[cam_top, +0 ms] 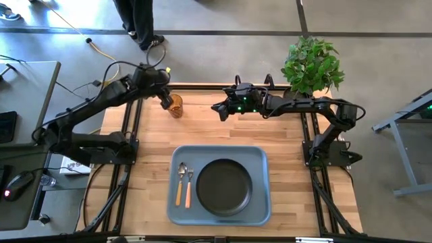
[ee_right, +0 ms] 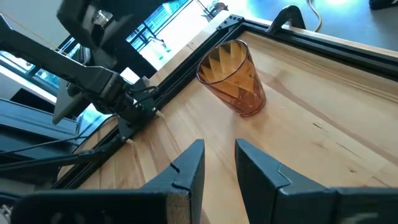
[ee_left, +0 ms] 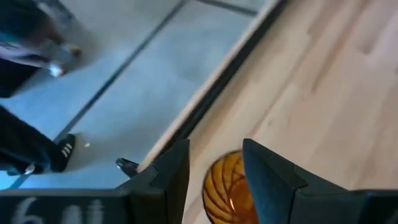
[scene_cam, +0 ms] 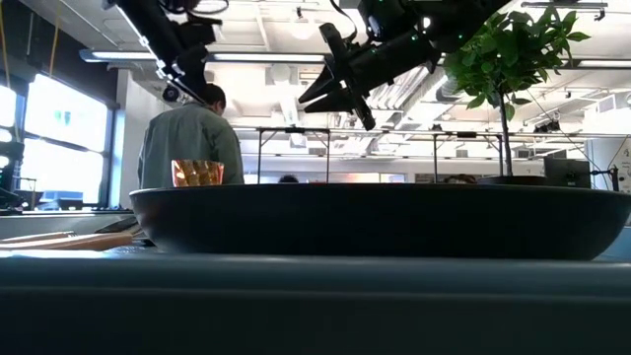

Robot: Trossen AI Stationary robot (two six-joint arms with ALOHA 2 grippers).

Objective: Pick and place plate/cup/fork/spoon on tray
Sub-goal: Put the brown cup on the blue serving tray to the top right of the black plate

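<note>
The amber cup (cam_top: 175, 106) stands upright on its base on the wooden table near the far edge; it also shows in the right wrist view (ee_right: 233, 78) and the low view (scene_cam: 197, 173). My left gripper (cam_top: 165, 101) is open and hovers above the cup, which shows below and between its fingers in the left wrist view (ee_left: 227, 186). My right gripper (cam_top: 217, 110) is open and empty, raised to the right of the cup and pointing toward it. The black plate (cam_top: 224, 187), the spoon (cam_top: 181, 182) and the fork (cam_top: 190, 183) lie on the blue-grey tray (cam_top: 260, 158).
A potted plant (cam_top: 310, 64) stands at the table's far right corner. A person (scene_cam: 192, 138) stands beyond the far edge. Bare wood lies between the tray and the far edge.
</note>
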